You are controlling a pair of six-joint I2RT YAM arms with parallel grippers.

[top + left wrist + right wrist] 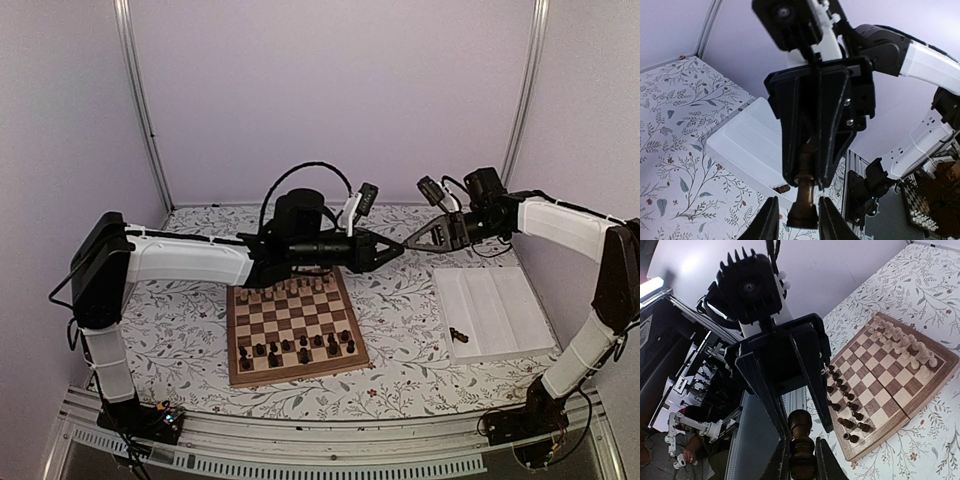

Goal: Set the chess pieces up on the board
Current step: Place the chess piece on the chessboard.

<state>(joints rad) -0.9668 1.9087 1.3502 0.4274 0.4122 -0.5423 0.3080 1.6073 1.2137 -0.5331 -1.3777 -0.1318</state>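
Table [400,290]: covered by a white cloth printed with grey-green sprigs and small red flowers.

Back wall [330,90]: rises from the table's far edge, plain, pale lilac-white. Left wall [60,120] and right wall [600,100] are the same, closing in the table's sides.

Left post [140,100] and right post [525,90]: aluminium, at the table's far corners.

Metal rail [330,435]: slotted, along the table's near edge.

Light over the table is soft and even. Past the near edge the room is dim, with one bright strip light [650,286].
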